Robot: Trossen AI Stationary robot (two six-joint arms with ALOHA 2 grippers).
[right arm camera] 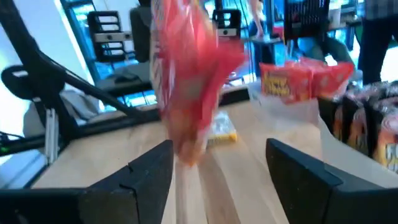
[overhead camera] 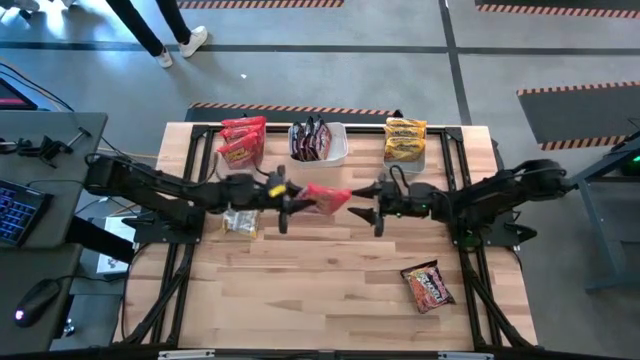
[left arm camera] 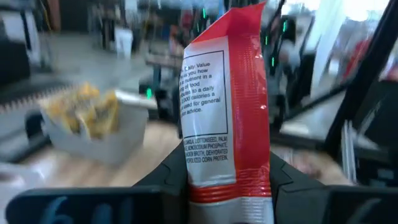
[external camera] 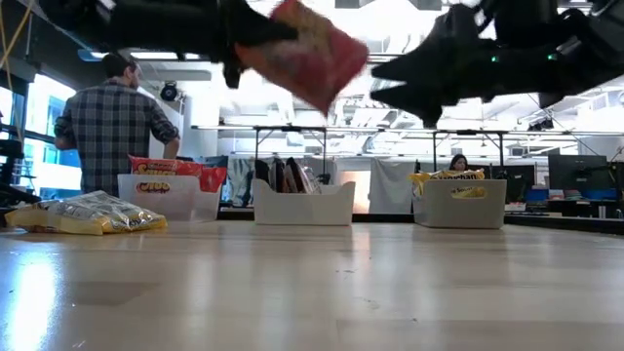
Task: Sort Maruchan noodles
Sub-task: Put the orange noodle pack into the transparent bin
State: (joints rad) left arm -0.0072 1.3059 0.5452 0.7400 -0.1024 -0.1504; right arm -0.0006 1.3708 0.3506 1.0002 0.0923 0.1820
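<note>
From above, my left gripper pinches a red packet over the middle of the table, and my right gripper faces it with fingers spread, just beside the packet's far edge. Three tubs line the back: red packets, dark packets, yellow packets. One dark packet lies loose near the right front; a yellow one sits under my left arm.

At table height, the red packet hangs tilted, well above the wood.

My left wrist shows the packet upright between my fingers.

My right wrist shows it beyond my spread fingers, not touching them.
</note>
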